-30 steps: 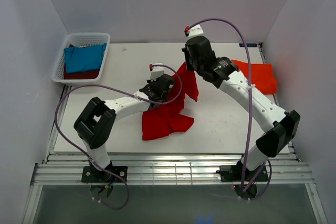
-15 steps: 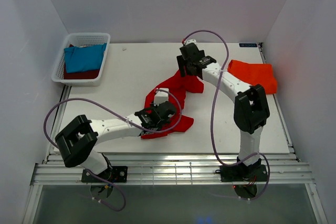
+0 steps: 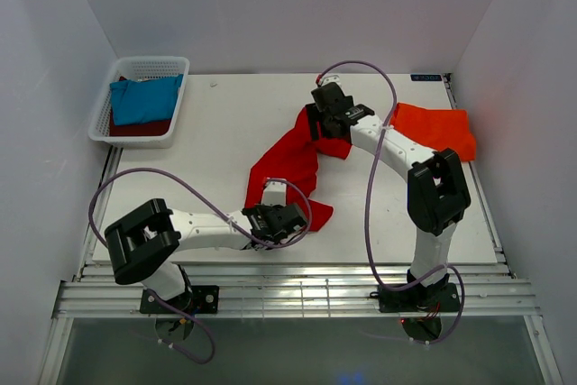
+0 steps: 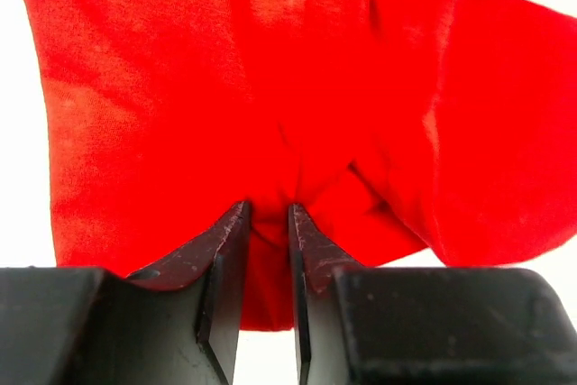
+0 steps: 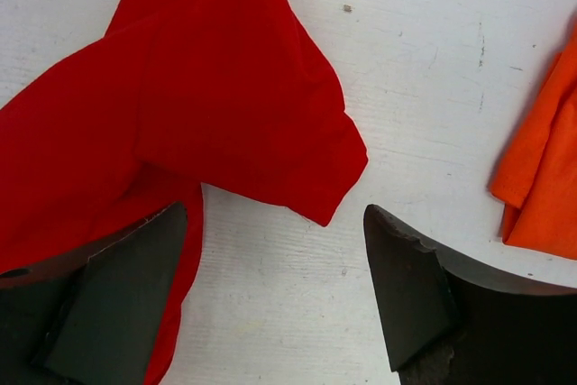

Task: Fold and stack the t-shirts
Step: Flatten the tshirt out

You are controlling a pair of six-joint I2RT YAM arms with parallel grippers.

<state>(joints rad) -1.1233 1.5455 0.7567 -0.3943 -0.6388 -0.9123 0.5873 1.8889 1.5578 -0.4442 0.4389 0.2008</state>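
Across the middle of the table (image 3: pixel 216 160) lies the bright red t-shirt (image 3: pixel 288 164), drawn out into a long rumpled band that runs from the far right down toward the near edge.

At its near end the left gripper (image 3: pixel 281 219) sits low on the cloth. From the left wrist camera, the left gripper (image 4: pixel 268 214) has its 2 jaws only a narrow gap apart, and a gathered fold of the bright red t-shirt (image 4: pixel 270 87) fills that gap, with creases running into it. Whether the jaws are pinching the fold or merely standing around it, I cannot tell.

At the far end the right gripper (image 3: pixel 323 125) hangs over the shirt's upper part. In its own view the right gripper (image 5: pixel 270 286) is spread wide with nothing between its jaws but bare table (image 5: pixel 406 60). A pointed corner of the bright red t-shirt (image 5: pixel 225 105) lies just beyond the gap, and the left jaw overlaps the cloth.

Well to the right, at the far right of the table, the orange-red t-shirt (image 3: pixel 437 131) lies flat, its edge also showing in the right wrist view (image 5: pixel 541 178).

At the far left corner stands the basket (image 3: pixel 171 65), holding the teal-blue t-shirt (image 3: pixel 144 101) on top of the dark maroon t-shirt (image 3: pixel 135 128).
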